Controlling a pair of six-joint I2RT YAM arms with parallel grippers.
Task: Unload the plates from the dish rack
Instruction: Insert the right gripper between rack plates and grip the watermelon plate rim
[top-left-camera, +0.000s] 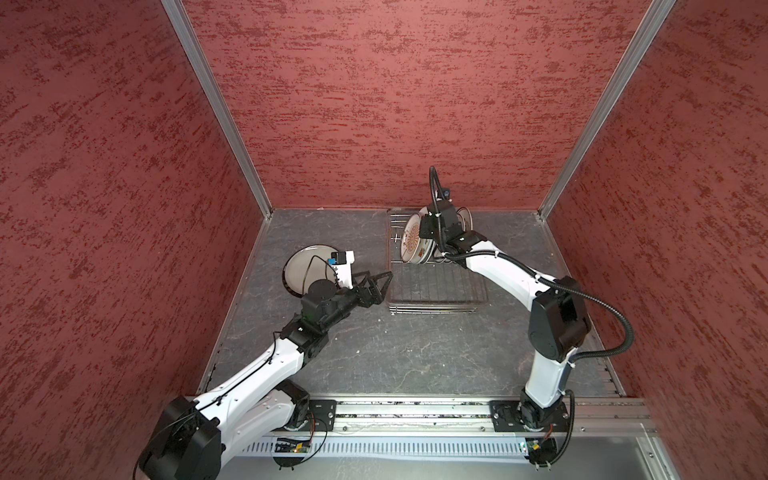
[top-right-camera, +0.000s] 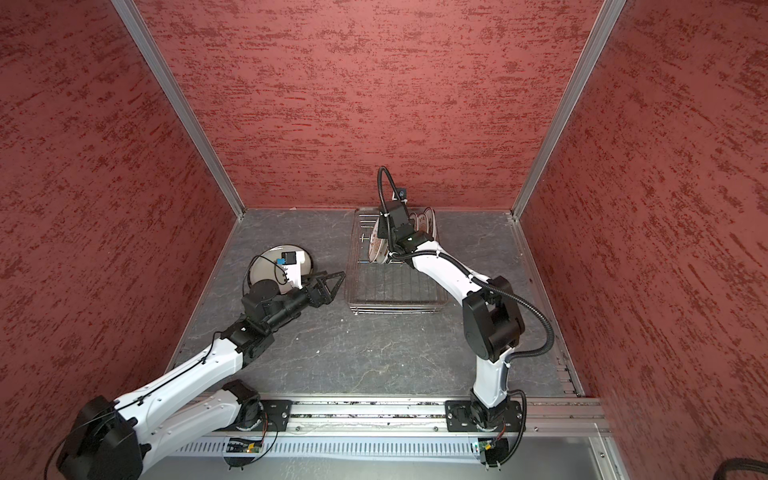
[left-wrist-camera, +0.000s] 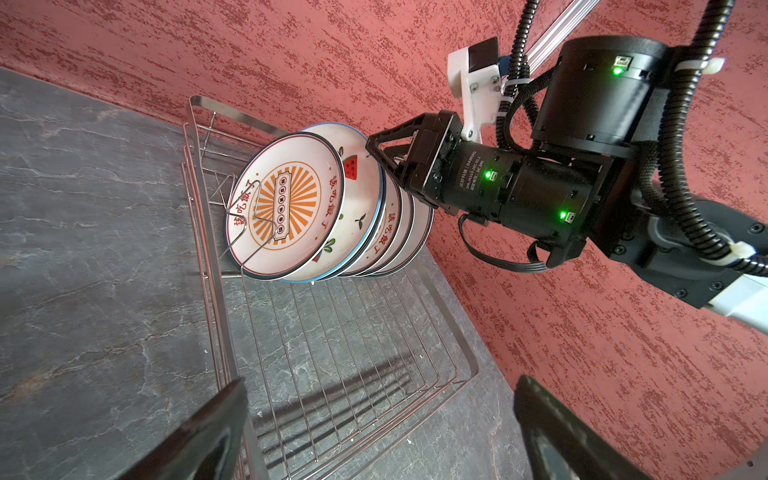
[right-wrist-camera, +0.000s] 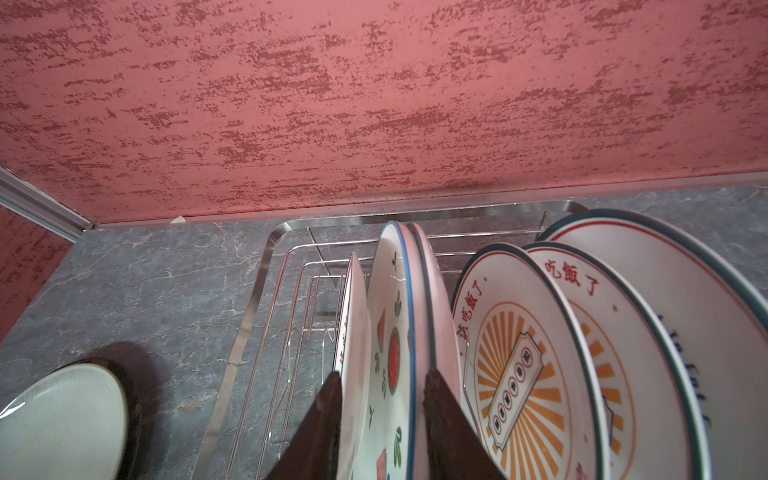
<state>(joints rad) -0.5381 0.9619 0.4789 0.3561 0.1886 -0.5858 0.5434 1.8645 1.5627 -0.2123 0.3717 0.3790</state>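
Silver wire makes up the dish rack (top-left-camera: 436, 301), which sits against the back wall. The plates (top-left-camera: 413, 243) stand bunched on edge at its far end, leaning on one another. I see the right gripper (right-wrist-camera: 384, 374) straddling the rim of the watermelon plate (right-wrist-camera: 392, 345), a finger on either side; whether it bites yet I cannot tell.

My worry is the sunburst plate (left-wrist-camera: 286, 208) resting against the front of it. A lift could drag that one along or tip it flat, and a wire prong (left-wrist-camera: 257, 252) crosses its face. The plates behind crowd close too.

The left gripper (top-left-camera: 380, 286) hangs spread wide and empty just beside the rack, near a dark-rimmed plate (top-left-camera: 297, 268) lying flat on the grey table (top-left-camera: 415, 353).
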